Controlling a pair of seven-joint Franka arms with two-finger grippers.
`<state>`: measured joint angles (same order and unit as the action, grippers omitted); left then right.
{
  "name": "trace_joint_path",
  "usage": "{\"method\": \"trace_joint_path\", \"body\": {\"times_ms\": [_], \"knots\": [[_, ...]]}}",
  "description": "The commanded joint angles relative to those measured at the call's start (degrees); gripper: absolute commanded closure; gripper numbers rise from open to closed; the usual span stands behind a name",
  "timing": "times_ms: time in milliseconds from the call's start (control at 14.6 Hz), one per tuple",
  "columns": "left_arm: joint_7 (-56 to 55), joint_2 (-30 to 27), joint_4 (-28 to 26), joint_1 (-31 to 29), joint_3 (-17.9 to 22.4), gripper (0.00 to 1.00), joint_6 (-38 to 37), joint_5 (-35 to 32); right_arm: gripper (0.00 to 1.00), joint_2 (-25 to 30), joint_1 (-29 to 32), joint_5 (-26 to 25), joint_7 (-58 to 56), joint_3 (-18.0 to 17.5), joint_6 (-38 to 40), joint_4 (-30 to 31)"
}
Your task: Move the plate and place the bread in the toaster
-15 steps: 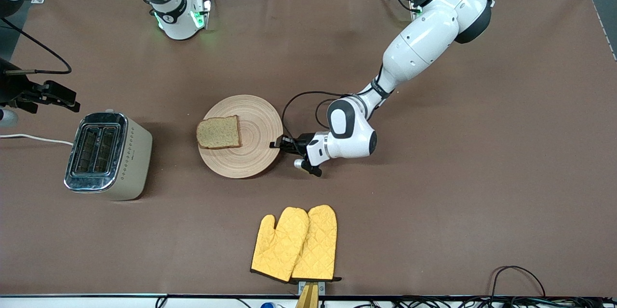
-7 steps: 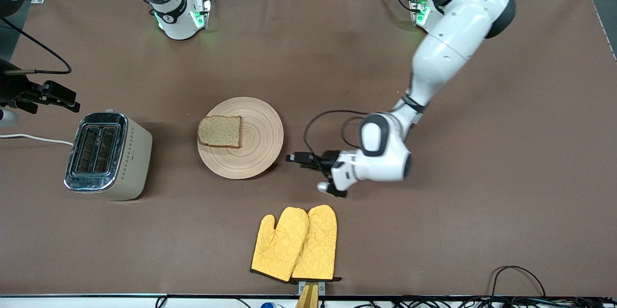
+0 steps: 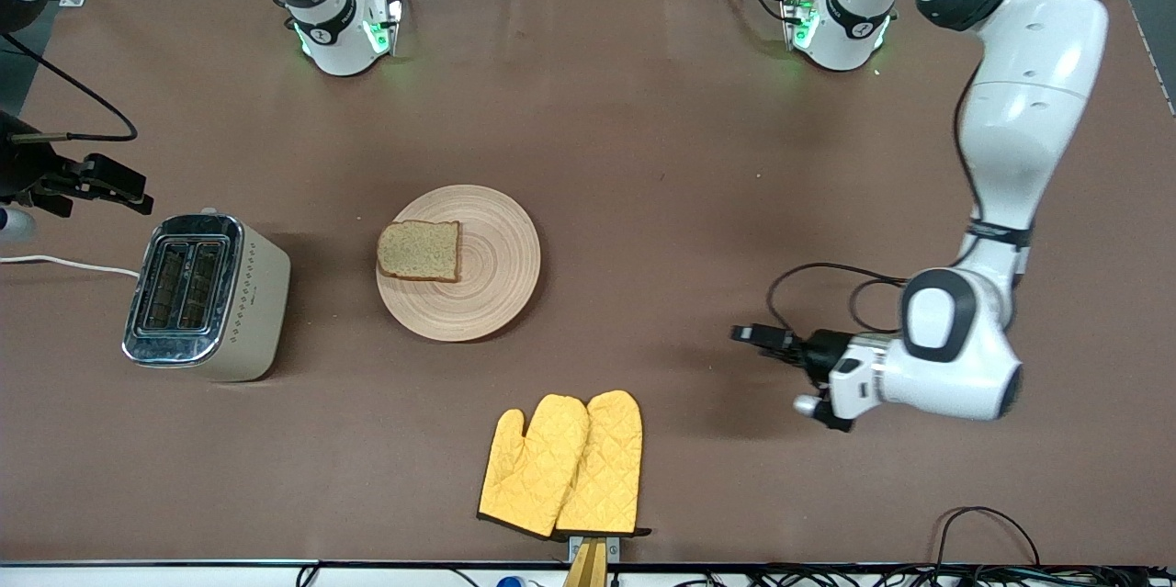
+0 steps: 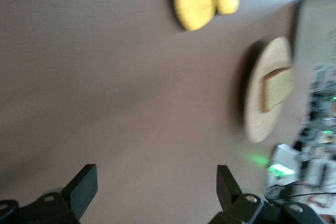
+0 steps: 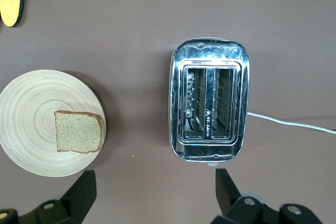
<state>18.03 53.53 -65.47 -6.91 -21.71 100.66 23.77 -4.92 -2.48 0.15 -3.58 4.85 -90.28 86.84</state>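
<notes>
The light wooden plate [image 3: 487, 279] lies on the table between the toaster and the left gripper. The brown bread slice [image 3: 420, 251] lies flat on the plate, on the part nearest the toaster. The cream toaster [image 3: 248, 298] with a chrome top stands toward the right arm's end, both slots empty. My left gripper [image 3: 749, 333] is open and empty over bare table, well apart from the plate. My right gripper [image 3: 138, 192] is open and empty, high beside the toaster. The right wrist view shows the toaster [image 5: 209, 106], plate [image 5: 26, 129] and bread [image 5: 79, 131] below the open right gripper [image 5: 155, 192]. The left wrist view shows the open left gripper [image 4: 156, 187], the plate [image 4: 257, 124] and the bread [image 4: 277, 88].
A pair of yellow oven mitts [image 3: 562, 466] lies near the table's front edge, nearer the front camera than the plate. The toaster's white cord [image 3: 64, 264] runs off the right arm's end of the table. Cables lie along the front edge.
My left gripper has drawn away from the plate's rim toward the left arm's end of the table. The plate shifted slightly, then stayed still. The right arm has not moved.
</notes>
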Motion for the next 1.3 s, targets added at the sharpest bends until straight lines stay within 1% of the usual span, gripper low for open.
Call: {"method": "trace_joint_path", "body": {"times_ms": [0,68,205,273,410,547,615,752,957,1025,1162,1230], "knots": [[0.42,-7.89,-0.63,-0.73,0.26,0.00,-2.92,-13.42,0.00,-0.01,0.37,0.64,0.50,-0.11,0.02,-0.62],[0.77,-10.87,-0.63,-0.91,0.26,0.00,-4.58,-16.96,0.00,-0.01,0.55,0.64,0.41,-0.02,-0.07,-0.71],[-0.53,-19.04,-0.63,-0.82,0.87,0.00,-8.63,-23.12,0.00,-0.01,0.37,0.72,0.85,-0.10,0.01,-0.71],[-2.54,-22.90,-0.63,-0.82,1.83,0.00,-10.38,-24.72,0.00,0.08,0.29,0.64,0.76,-0.10,0.10,-0.54],[-7.37,-29.85,-0.71,-1.17,2.98,0.00,-15.13,-24.82,0.00,-0.01,0.29,0.64,0.76,-0.10,-0.07,-0.53],[-9.50,-35.22,-1.06,-1.43,3.86,0.00,-17.51,-25.26,0.00,-0.01,0.11,0.55,0.68,-0.10,0.19,-0.45],[-11.25,-36.90,-1.24,-1.26,4.74,0.00,-18.39,-25.52,0.00,0.08,0.02,0.55,0.50,-0.19,0.28,-0.36],[-15.73,-40.95,-2.46,-1.35,4.74,0.00,-18.75,-26.05,0.00,-0.01,0.55,0.46,0.24,-0.02,0.19,-0.36],[-17.41,-42.80,-3.08,-1.88,4.74,0.00,-20.68,-25.35,0.00,-0.01,1.34,0.55,-0.03,0.16,0.45,-0.18],[-17.76,-43.76,-4.04,-1.44,4.74,0.00,-20.77,-25.18,0.00,-0.01,1.51,0.55,-0.03,0.16,0.45,-0.10],[-20.04,-46.66,-7.73,-0.30,4.83,0.00,-20.34,-25.00,0.00,-0.01,1.60,0.55,-0.03,0.16,0.37,-0.10],[-20.84,-48.50,-9.92,1.45,6.57,0.00,-20.07,-24.91,0.00,-0.01,1.52,0.55,-0.03,0.16,0.45,-0.10]]}}
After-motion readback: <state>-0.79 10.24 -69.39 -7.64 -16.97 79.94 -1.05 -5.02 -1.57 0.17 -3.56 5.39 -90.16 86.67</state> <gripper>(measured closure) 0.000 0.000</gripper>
